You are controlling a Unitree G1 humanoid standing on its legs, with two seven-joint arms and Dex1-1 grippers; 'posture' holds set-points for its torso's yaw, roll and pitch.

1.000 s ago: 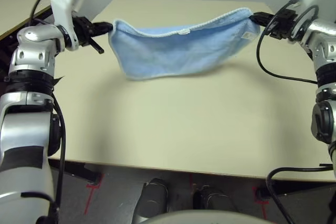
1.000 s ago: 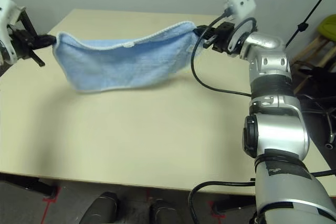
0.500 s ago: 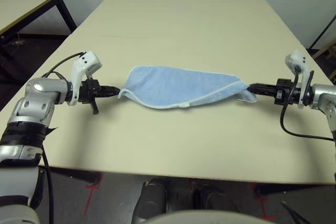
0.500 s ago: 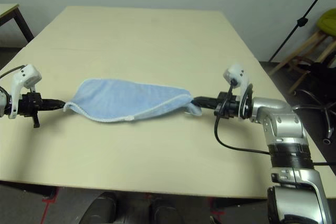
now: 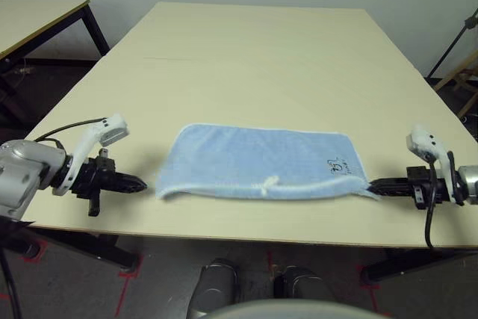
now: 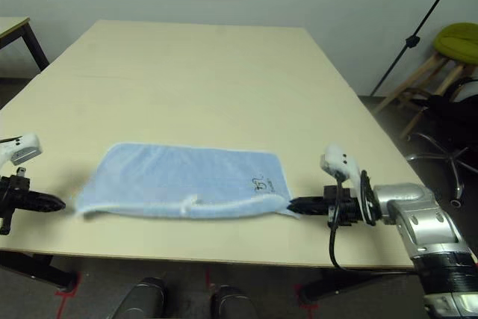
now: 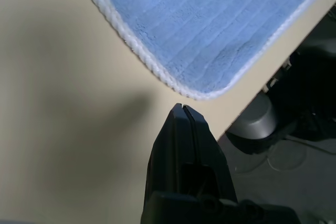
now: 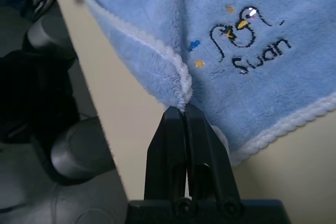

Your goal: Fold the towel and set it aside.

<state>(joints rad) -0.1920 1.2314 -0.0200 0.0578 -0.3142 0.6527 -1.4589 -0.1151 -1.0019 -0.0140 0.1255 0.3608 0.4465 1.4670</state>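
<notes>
- The towel [image 5: 261, 162] is lying folded in half along its length near the near edge of the table [image 5: 254, 50], its doubled white-stitched edge and small loop facing the robot.
- The right gripper [image 8: 185, 109] is pinching the towel's right near corner with clenched jaws, likely to keep the fold taut and the layers aligned.
- The left gripper [image 5: 139, 183] is sitting just left of the towel's left end, jaws clenched on nothing; in the left wrist view the rounded corner is lying apart from its tip.
- The embroidered swan mark [image 8: 247, 38] is facing up near the right end.
- Judging by this, a second fold and the setting aside are not yet done.
</notes>
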